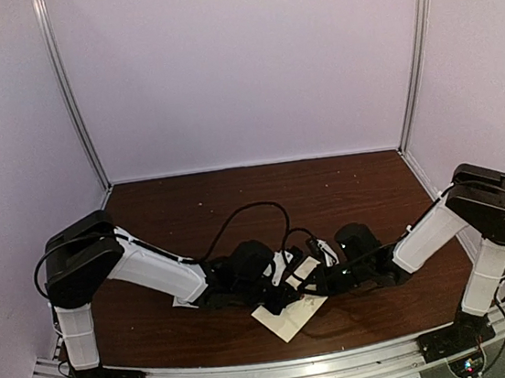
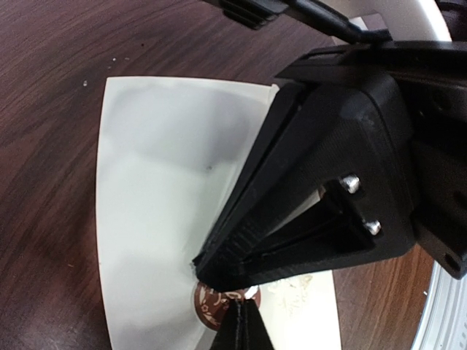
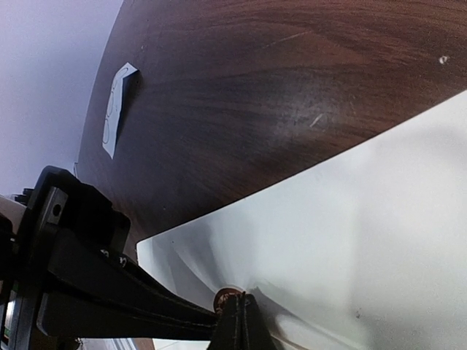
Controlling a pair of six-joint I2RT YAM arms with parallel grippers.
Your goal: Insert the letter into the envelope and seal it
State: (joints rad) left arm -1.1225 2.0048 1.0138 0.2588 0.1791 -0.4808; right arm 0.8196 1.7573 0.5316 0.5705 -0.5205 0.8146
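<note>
Left gripper [image 2: 241,332]: fingers pressed together, tip on the brown sticker [image 2: 211,306]; we judge it is pressing the seal.
Envelope [image 2: 168,182]: lying on the table [image 2: 51,109], near centre, under both tips.
Right gripper [image 3: 238,321]: pressed together, meeting the same sticker.
Views: wrists show the sticker; only the right wrist shows the white card [image 3: 115,109].

envelope [image 1: 283,323] partly hidden, sticker [image 2: 206,307] perhaps half-covered

I saw both arms folded low and reaching inward, left pincer [image 2: 241,332] and right pincer [image 3: 237,324] fully closed, tips almost meeting.
</note>
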